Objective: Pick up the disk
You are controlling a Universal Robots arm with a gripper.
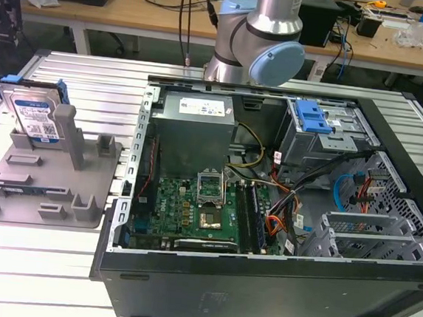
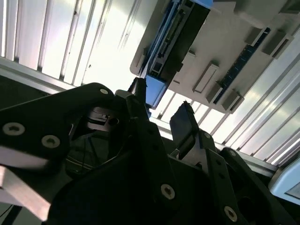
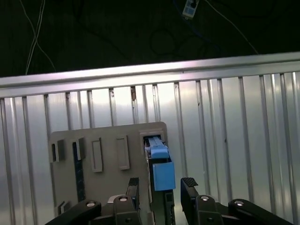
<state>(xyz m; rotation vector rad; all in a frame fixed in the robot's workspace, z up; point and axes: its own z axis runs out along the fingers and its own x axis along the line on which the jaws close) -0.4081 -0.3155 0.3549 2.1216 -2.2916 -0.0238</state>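
Note:
The disk (image 1: pixel 34 113) stands on edge on the grey fixture tray (image 1: pixel 46 181) at the exterior view's left, silver with a white-and-blue label and a blue frame. In the first wrist view I look down on the disk (image 3: pixel 161 173) edge-on. My gripper (image 3: pixel 161 187) is open, with one dark finger on each side of the blue frame's line and well above it. In the second wrist view the open gripper (image 2: pixel 161 110) hangs over the disk (image 2: pixel 178 33) and the tray (image 2: pixel 225 37) without touching either.
An open computer case (image 1: pixel 266 208) with a motherboard, cables and a blue drive-bay bracket (image 1: pixel 311 119) lies right of the tray on the ribbed metal table (image 1: pixel 39 262). The arm's base (image 1: pixel 255 36) rises behind the case. Cluttered benches stand at the back.

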